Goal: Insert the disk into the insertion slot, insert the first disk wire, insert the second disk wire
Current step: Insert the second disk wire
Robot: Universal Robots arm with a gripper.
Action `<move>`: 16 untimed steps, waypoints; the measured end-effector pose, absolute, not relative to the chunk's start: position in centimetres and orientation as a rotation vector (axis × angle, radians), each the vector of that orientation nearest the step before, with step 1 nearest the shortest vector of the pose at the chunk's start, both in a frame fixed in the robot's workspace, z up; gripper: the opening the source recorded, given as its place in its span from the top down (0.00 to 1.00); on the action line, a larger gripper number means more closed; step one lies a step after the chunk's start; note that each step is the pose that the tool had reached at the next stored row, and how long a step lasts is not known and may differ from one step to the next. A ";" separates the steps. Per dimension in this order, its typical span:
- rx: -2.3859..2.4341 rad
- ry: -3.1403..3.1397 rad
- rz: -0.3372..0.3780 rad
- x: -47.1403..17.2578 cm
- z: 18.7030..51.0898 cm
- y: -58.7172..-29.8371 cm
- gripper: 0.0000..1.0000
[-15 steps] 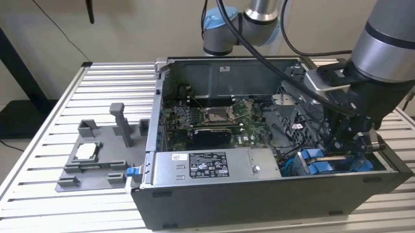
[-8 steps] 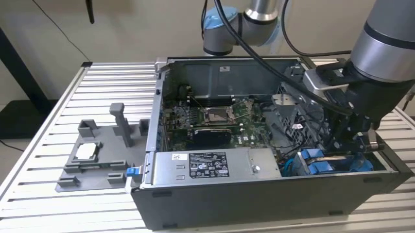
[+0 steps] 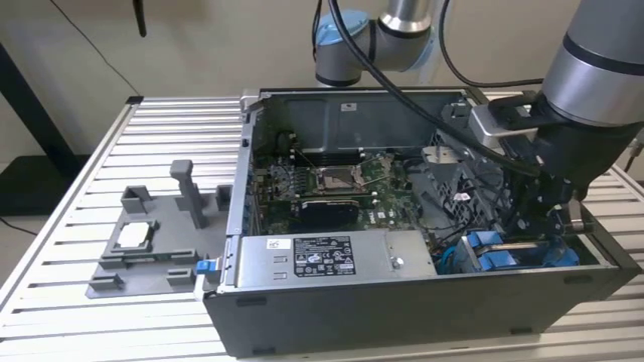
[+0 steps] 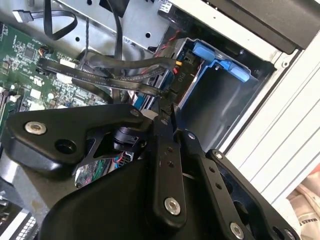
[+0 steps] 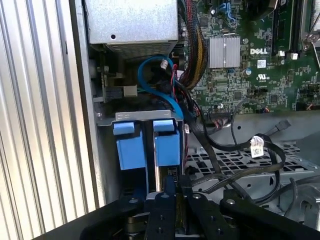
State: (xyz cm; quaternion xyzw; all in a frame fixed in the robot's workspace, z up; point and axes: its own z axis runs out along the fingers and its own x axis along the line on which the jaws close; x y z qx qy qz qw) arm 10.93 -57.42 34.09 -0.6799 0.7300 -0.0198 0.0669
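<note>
Ribbed aluminium surface under open computer case; beige wall behind. Grey fixture plate on surface at exterior view's left, well apart from case. Inside case: green motherboard, labelled power-supply box along near wall, perforated grey cage draped with loose black cables. Arm reaching down into case corner at exterior view's right, beside blue tabs. In first wrist view, two blue plastic tabs side by side at insertion slot, blue cable curving above. Gripper just below tabs, fingers clenched together, pinching thin black flat cable connector near bay mouth in second wrist view. Disk seated in slot behind blue tabs, close ahead of fingers; metal body hidden.
</note>
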 end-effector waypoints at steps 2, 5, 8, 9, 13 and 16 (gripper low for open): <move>-2.043 2.207 -0.060 10.9 34.1 -57.3 0.84; -2.036 2.213 -0.061 10.9 34.1 -57.3 0.84; -2.034 2.215 -0.061 10.9 34.1 -57.3 0.84; -2.034 2.215 -0.061 10.9 34.0 -57.3 0.84; -2.034 2.216 -0.061 11.0 34.0 -57.3 0.84; -2.033 2.216 -0.061 11.0 33.8 -57.3 0.84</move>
